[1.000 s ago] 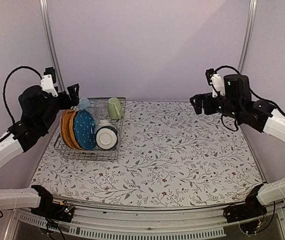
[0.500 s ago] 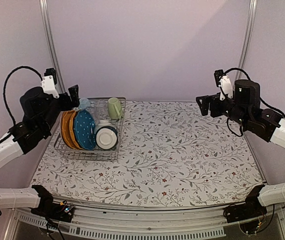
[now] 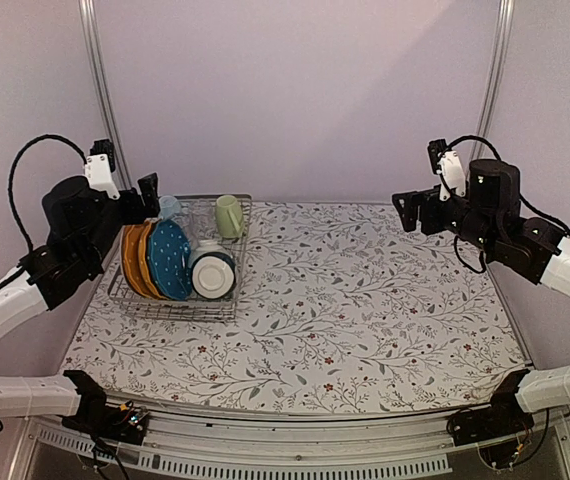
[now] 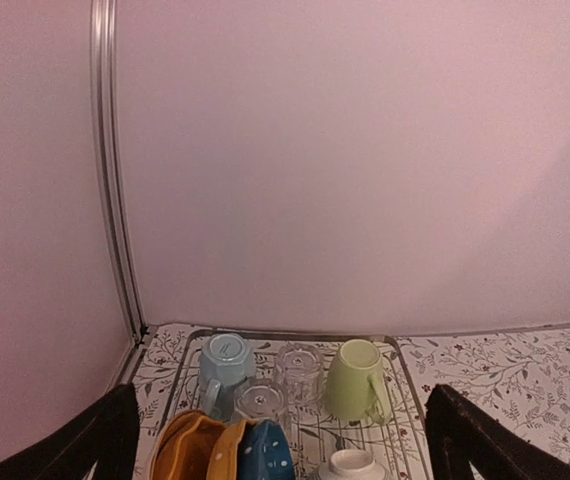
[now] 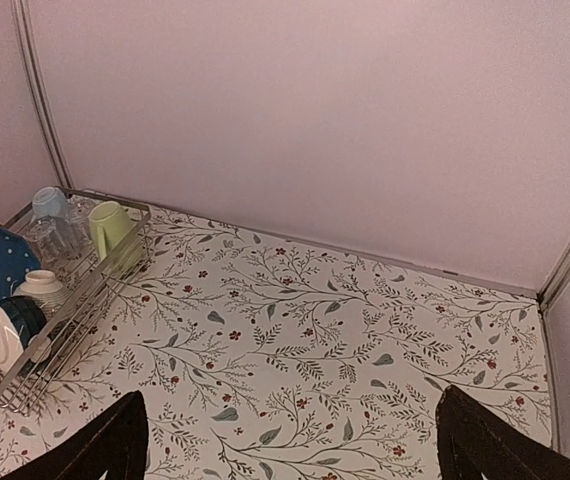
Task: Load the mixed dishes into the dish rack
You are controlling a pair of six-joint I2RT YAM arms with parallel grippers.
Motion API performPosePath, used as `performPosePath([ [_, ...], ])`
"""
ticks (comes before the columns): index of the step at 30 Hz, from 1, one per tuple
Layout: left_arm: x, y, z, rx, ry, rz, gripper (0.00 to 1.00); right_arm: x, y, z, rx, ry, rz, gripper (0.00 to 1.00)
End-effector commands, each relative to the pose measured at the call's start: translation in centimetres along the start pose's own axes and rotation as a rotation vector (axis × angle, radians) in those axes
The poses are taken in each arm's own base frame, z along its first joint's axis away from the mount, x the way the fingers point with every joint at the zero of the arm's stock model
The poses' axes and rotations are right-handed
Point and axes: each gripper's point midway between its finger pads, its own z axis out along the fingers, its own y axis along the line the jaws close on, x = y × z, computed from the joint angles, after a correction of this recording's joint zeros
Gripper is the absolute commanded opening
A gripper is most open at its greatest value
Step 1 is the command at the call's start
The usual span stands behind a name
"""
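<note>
- The left hand hangs above the far left corner of the rack, touching nothing. Its fingers are spread wide and empty.
- From above, the left arm covers part of the rack's left rim.
- The rack is silver wire with upright tines. It sits on the left of the desk, near the left wall, and holds every dish in sight.
- Two yellow plates stand on edge at the rack's left side, with scalloped rims. Any pattern on them is too small to make out.
- The blue plate stands just right of them, glossy with pale dots. The left wrist view cuts off the lower part of all three plates.
- The blue mug sits mouth-down in the rack's far left corner.
- Two clear glasses stand upturned beside the blue mug. From above they are barely visible.
- The bowls lie at the rack's near right, one dark outside, the other white. I cannot tell whether they touch.
- The green mug is upside down in the rack's far right corner, its handle toward the near side.
- The desk, under a leaf-and-flower cloth, spreads right of the rack.
- The right hand hangs well right of the rack, high over the desk's far side. Its fingers are spread wide and hold nothing.
</note>
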Motion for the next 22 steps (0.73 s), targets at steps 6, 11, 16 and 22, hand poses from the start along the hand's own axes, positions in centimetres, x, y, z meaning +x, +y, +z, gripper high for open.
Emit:
performPosePath([
  [6,0.08,-0.09,-0.37,0.006,0.0,-0.002,1.0,-0.4,-0.39,-0.21,0.015,-0.013,-0.004,0.99],
  [11,0.08,-0.12,-0.43,0.01,0.001,0.0,1.0,-0.29,-0.34,-0.19,0.012,-0.01,-0.002,0.99],
  [16,0.08,0.02,-0.46,0.003,0.002,0.004,1.0,-0.4,-0.28,-0.26,0.009,-0.013,-0.002,0.99],
  [22,0.13,-0.07,-0.43,0.008,0.003,0.005,1.0,-0.1,-0.11,0.05,0.003,0.0,-0.003,0.99],
])
